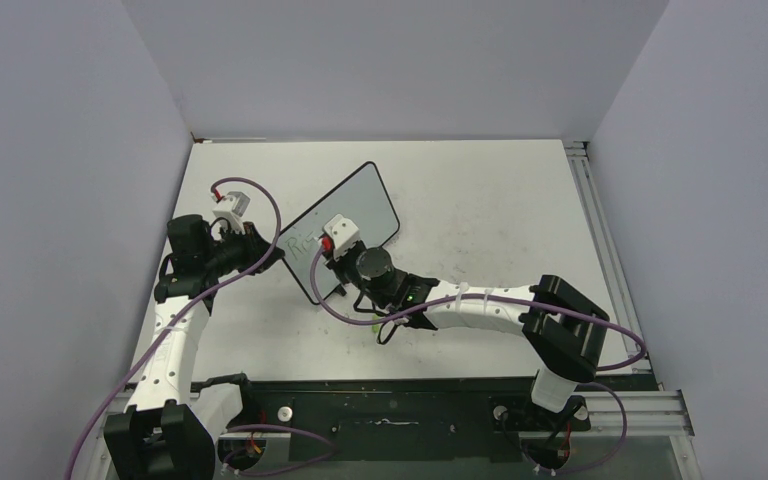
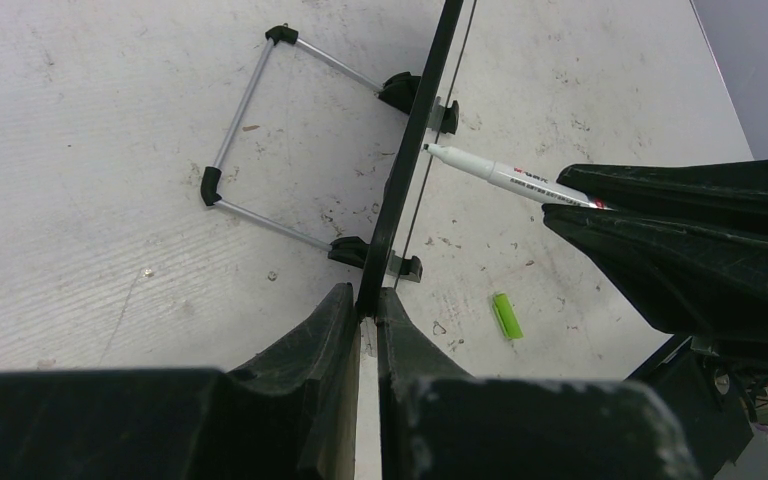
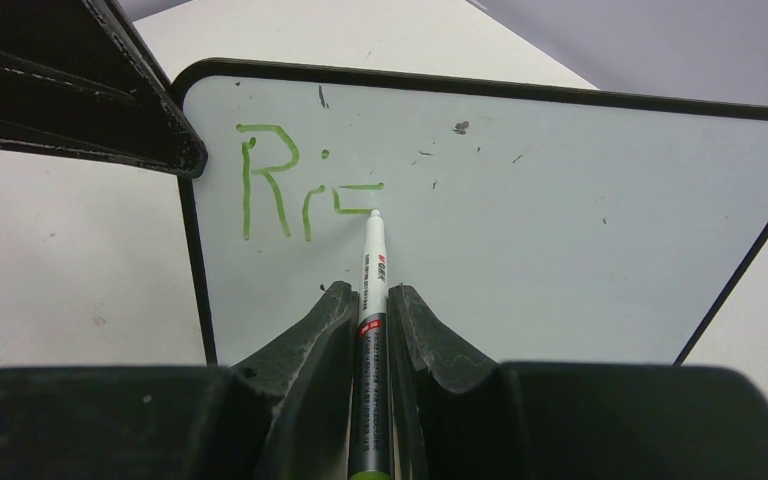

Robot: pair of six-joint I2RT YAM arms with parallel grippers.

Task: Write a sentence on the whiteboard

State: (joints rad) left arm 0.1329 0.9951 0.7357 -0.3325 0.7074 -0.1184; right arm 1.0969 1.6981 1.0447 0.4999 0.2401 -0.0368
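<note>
The left end effector (image 2: 368,300) pinches the board (image 1: 362,205) at 9 o'clock, steadying it; the right end effector (image 3: 372,305) squeezes the pen (image 3: 373,265) to write letters (image 3: 307,212).

The left arm (image 1: 173,345) and the right arm (image 1: 480,310) are built alike: smooth white tube sections joined by chunky matte-black housings. A purple cable (image 1: 260,215) runs along the left one and makes a wide loop at the upper left of the overhead view. A second purple cable (image 1: 615,335) follows the right one, bound on with white zip ties (image 1: 460,292). Each wrist carries a small white block (image 1: 341,230) with a red tab. A tiny green light (image 1: 412,296) glows on the right arm's black wrist housing. Up close, the left gripper (image 2: 368,300) and the right gripper (image 3: 370,292) have thick black fingers (image 3: 310,340), wedge-shaped with blunt tips and dull, slightly scuffed plastic.
</note>
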